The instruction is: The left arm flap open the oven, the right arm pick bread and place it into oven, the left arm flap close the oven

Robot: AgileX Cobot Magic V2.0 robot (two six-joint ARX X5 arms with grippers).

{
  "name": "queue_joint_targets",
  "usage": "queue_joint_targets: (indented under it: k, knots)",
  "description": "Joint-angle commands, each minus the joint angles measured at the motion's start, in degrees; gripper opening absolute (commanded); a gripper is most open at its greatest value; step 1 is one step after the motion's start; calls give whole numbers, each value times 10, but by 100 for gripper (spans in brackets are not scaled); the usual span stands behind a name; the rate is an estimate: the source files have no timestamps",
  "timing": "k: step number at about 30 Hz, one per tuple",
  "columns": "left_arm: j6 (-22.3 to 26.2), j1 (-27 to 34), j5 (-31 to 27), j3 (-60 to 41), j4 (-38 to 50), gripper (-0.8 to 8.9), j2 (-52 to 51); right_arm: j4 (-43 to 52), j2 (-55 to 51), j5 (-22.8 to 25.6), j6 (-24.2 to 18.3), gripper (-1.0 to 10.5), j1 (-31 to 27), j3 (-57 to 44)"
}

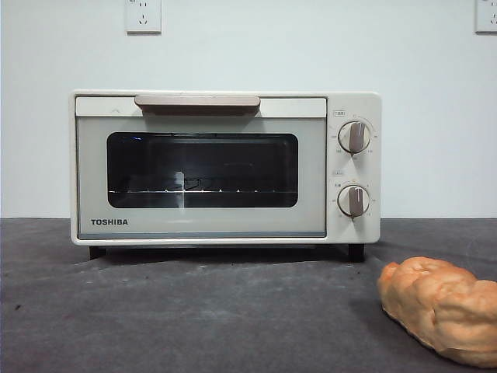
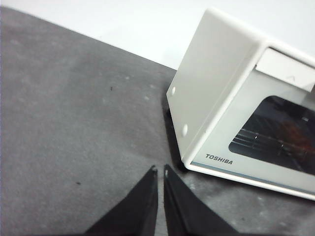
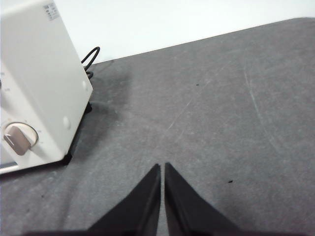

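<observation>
**Oven shut, nothing begun**

The TOSHIBA toaster oven [image 1: 225,167] stands with its dark glass door closed, so opening it looks like the first step. The left gripper [image 2: 159,170], jaws together, hovers off the oven's side; it must reach the beige bar handle [image 1: 197,103]. The right gripper [image 3: 162,166], jaws together, waits. The knobbly golden bread loaf [image 1: 443,308] lies before the oven's knob side.

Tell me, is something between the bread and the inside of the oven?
Yes. The oven door is shut, so the bread on the table cannot go in. The left gripper must open it first.
</observation>
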Motion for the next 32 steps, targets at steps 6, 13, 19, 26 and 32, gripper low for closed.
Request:
queue_joint_targets:
  k: [6, 13, 19, 26, 32]
  knots:
    - [-95, 2, 4, 19, -20, 18, -1, 2, -1, -35, 105, 8, -1, 17]
    - [-87, 2, 15, 95, -66, 18, 16, 2, 0, -55, 119, 8, 0, 78]
    - [-42, 2, 39, 171, -110, 18, 67, -23, 35, -77, 97, 8, 0, 159]
    - [48, 2, 101, 270, -165, 18, 155, -105, 132, -128, 7, 8, 0, 275]
    - [125, 2, 159, 366, -252, 18, 245, -209, 235, -184, -57, 8, 1, 375]
